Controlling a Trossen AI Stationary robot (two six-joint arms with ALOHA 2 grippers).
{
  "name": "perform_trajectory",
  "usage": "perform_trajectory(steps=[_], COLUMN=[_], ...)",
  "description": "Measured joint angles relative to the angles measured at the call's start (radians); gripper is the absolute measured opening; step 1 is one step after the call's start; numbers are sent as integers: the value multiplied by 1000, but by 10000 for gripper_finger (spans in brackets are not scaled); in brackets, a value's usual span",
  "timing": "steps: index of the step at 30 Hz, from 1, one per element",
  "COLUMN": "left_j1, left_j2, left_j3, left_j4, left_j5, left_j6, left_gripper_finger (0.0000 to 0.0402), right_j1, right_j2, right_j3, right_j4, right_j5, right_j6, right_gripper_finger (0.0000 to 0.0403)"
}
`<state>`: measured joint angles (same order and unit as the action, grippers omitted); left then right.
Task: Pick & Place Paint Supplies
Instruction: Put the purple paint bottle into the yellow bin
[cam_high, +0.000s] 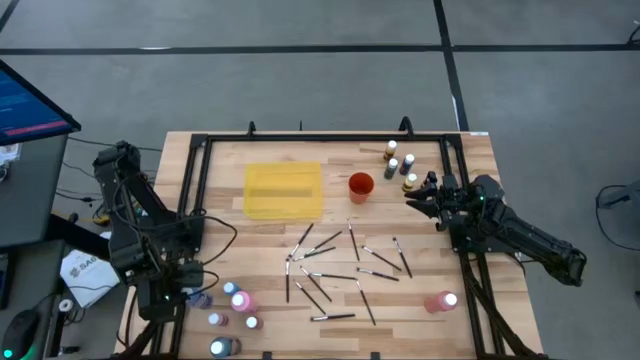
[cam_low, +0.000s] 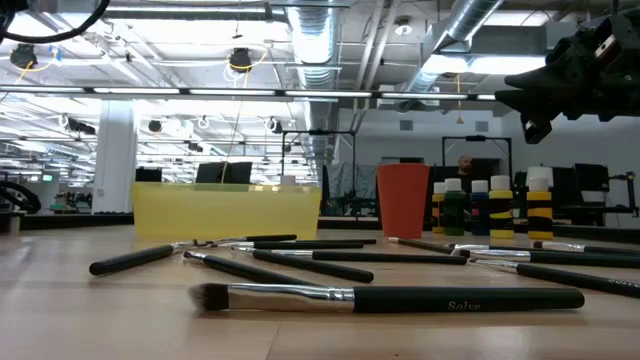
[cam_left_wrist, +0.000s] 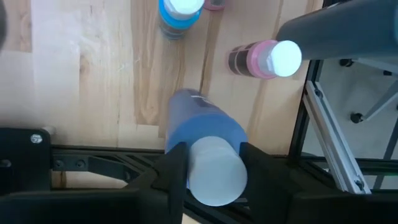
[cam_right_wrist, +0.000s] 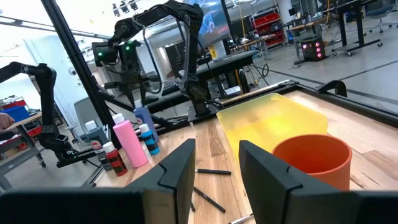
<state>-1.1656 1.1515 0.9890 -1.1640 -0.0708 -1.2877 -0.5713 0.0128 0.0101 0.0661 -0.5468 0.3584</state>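
Several thin dark brushes (cam_high: 340, 265) lie scattered on the middle of the table, and they fill the foreground of the low view (cam_low: 400, 297). Small bottles stand at the near left corner (cam_high: 240, 300) and in the far right group (cam_high: 400, 165). One pink bottle (cam_high: 440, 302) stands near the right edge. My left gripper (cam_left_wrist: 214, 158) is over the near left group, shut on a blue bottle (cam_left_wrist: 202, 121) with a pale cap. My right gripper (cam_high: 412, 196) hangs open above the table beside the far right bottles (cam_low: 495, 205), touching nothing. My left gripper holds the blue bottle at its top end, right by the pale cap (cam_left_wrist: 214, 177), pinched between the two fingers (cam_left_wrist: 174, 165). The fingers come from above, pointing down. The bottle hangs or stands upright below them; whether its base is on the table, I cannot tell.
An orange-red cup (cam_high: 360, 186) stands next to a yellow tray (cam_high: 283, 190) at the far middle. A dark metal frame (cam_high: 300, 138) runs along the table's edges. A pink bottle (cam_left_wrist: 264, 59) and a blue-capped one (cam_left_wrist: 180, 15) stand close to the held bottle.
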Motion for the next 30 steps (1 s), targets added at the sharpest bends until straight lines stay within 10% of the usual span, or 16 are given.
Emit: perform_trajectory(steps=[30], left_j1=[435], left_j2=[-229], left_j3=[-5], left_j4=[-183], left_j5=[66], left_j6=[-10], left_gripper_finger=[98], right_j1=[0], right_j2=[0], right_j3=[0], right_j4=[0], right_j5=[0], right_j6=[0], right_gripper_finger=[120])
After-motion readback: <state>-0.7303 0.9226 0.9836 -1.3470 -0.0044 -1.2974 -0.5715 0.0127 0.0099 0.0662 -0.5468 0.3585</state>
